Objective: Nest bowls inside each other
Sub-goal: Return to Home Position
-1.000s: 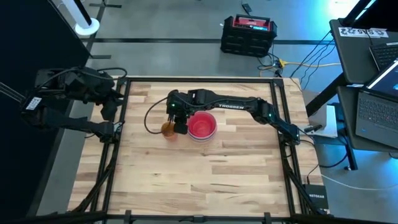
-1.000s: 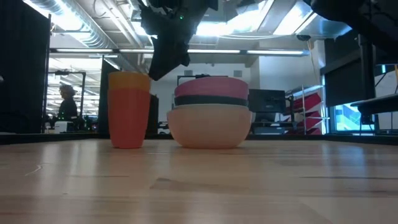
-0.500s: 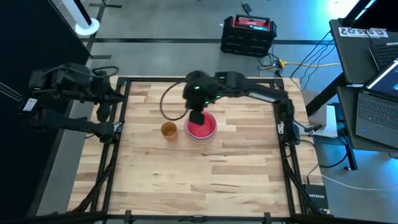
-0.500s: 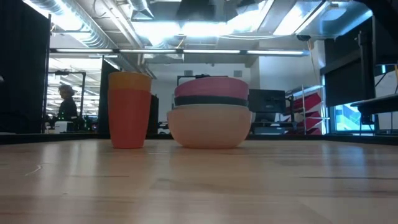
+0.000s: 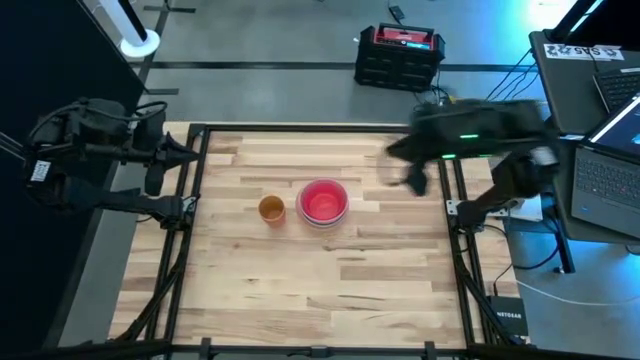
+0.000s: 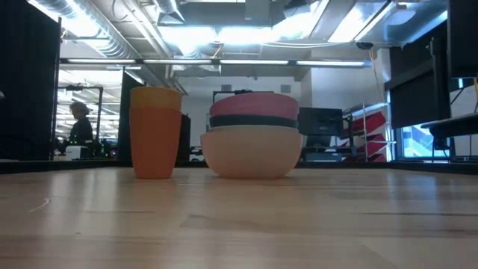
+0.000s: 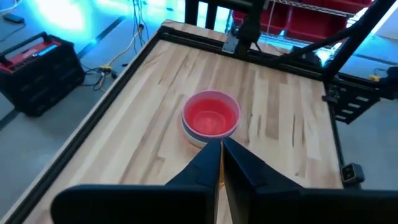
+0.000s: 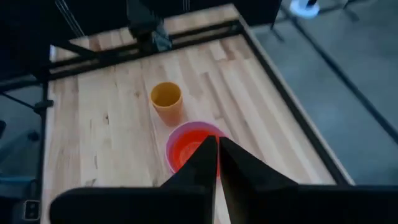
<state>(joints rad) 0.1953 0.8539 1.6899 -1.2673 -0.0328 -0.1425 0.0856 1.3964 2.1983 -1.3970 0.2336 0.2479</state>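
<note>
A: From above, where is the right arm (image 5: 470,130)?

B: Blurred over the far right edge of the bench (image 5: 330,290). Its right tool (image 5: 412,180) is well apart from the stack of bowls (image 5: 323,202) and from the nested cups (image 5: 271,208) just beside that stack. The left arm (image 5: 90,135) waits folded off the opposite edge.

A: And at bench level?

B: Neither tool shows. The stack of bowls (image 6: 252,142) sits upright, pink over a dark band over pale peach. The nested cups (image 6: 155,132) stand beside it, seemingly not touching.

A: The left wrist view?

B: The left tool (image 7: 221,146) has its fingers together and holds nothing. The stack of bowls (image 7: 211,116) lies ahead of it, beyond the tips.

A: The right wrist view?

B: The right tool (image 8: 217,142) is likewise pressed together and empty, with the stack of bowls (image 8: 183,144) just past its tips and the nested cups (image 8: 166,99) farther ahead.

A: So how should the homing be done well?

B: Probably by holding the right tool high and folding the arm back along the edge, so no link sweeps over the stack of bowls. The nesting looks finished, so nothing should be nudged.
</note>
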